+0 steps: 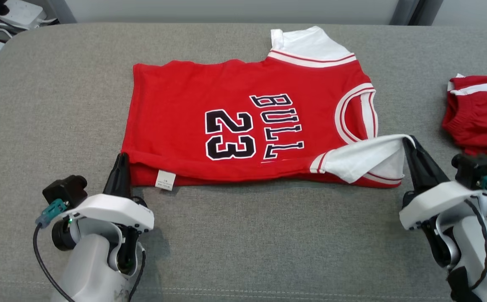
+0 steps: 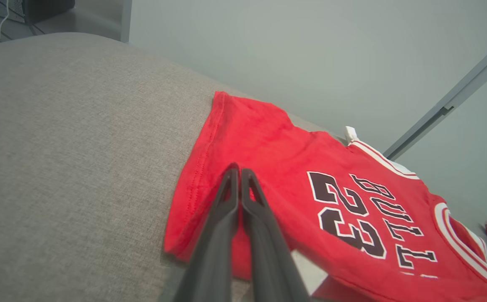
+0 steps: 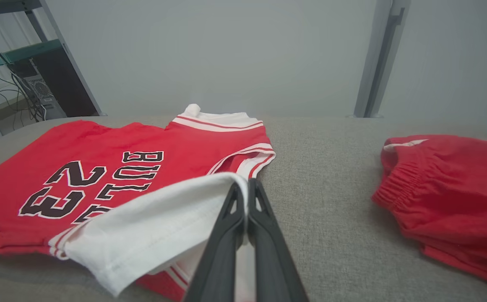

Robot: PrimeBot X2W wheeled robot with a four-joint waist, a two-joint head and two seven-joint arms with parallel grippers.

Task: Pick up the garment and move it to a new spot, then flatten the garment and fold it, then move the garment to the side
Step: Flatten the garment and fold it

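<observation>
Garment [image 1: 243, 126], a red jersey with white trim and the black print "BULL" and "23", lies spread in the middle of the grey padded surface [image 1: 58, 105]. Its collar is toward the robot's right and its hem toward the left, and its near long edge is doubled over. Near the right edge of the surface, well apart from the jersey, lies a second red piece [image 1: 478, 113] with an elastic waist and white trim, crumpled. The right gripper [image 1: 407, 140] stands at the near right corner of the jersey. Its jaws are closed on the white sleeve [image 1: 365, 157], which is lifted a little from the red cloth and hangs from the fingertips as a loose flap. The left gripper [image 1: 121, 158] is at the near left corner, at the hem. Its jaws are pressed together with the tips at the red cloth, but I cannot tell if any cloth is caught between them. The far sleeve [image 1: 306, 44], also white, lies flat at the far side. A small white label [image 1: 165, 179] sticks out from the near edge, close to the left gripper
</observation>
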